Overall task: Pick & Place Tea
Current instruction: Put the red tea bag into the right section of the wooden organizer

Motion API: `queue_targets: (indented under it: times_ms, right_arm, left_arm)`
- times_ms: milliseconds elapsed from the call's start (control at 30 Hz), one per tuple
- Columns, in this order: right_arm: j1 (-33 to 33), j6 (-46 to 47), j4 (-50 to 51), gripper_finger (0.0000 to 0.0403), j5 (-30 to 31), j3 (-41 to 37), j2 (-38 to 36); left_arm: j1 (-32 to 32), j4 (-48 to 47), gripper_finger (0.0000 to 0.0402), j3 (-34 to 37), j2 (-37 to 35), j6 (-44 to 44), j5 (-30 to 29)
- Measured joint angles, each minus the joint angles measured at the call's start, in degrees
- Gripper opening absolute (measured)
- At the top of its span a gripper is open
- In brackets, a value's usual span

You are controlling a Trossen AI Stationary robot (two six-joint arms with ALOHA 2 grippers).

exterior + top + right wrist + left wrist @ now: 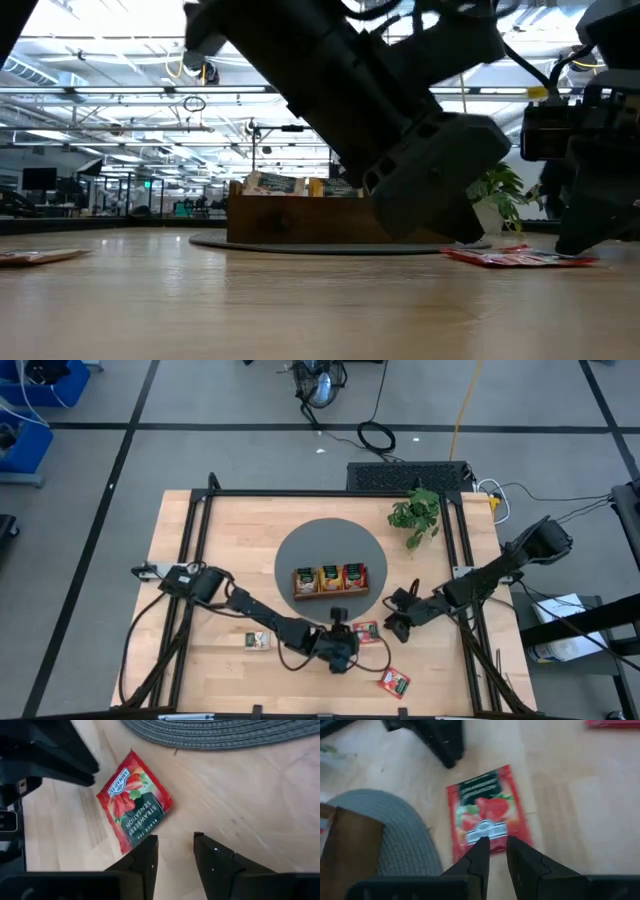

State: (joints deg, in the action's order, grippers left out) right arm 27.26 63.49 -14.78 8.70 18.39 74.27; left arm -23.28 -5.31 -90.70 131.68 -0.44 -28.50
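**Red sachet lay between two claws**

The wooden table (200, 540) carried a round grey mat (330, 535) with a brown three-compartment tray (330, 593) on it, the tray holding upright sachets. A small green plant (415, 512) stood near the mat.

The left gripper (342, 652) hung low near the table's front edge, its fingers (479, 857) a narrow gap apart and holding nothing. A red strawberry sachet (487, 812) lay flat on the wood just ahead of those fingertips, beside the mat's rim.

The right gripper (397, 622) sat on the sachet's other side, its jaws parted and empty; the same sachet lay just beyond one of its fingers (142, 855), apart from it.

A second red sachet (394, 681) lay near the front edge, and a pale sachet (257, 641) lay flat farther left.
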Motion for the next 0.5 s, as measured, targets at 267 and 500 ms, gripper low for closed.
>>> queue_targets:
  times_ms: [267,500]
  right_arm:
    - [-0.3,0.3,-5.5,0.0118,-1.1,0.1,4.2]
    - [-0.3,-0.6,-9.3,0.0118,-1.1,0.1,7.3]
  left_arm:
    - [1.4,-0.2,0.0072,0.0,0.0,-1.6,3.6]
    - [2.5,-0.7,0.0072,0.0,0.0,-2.6,8.1]
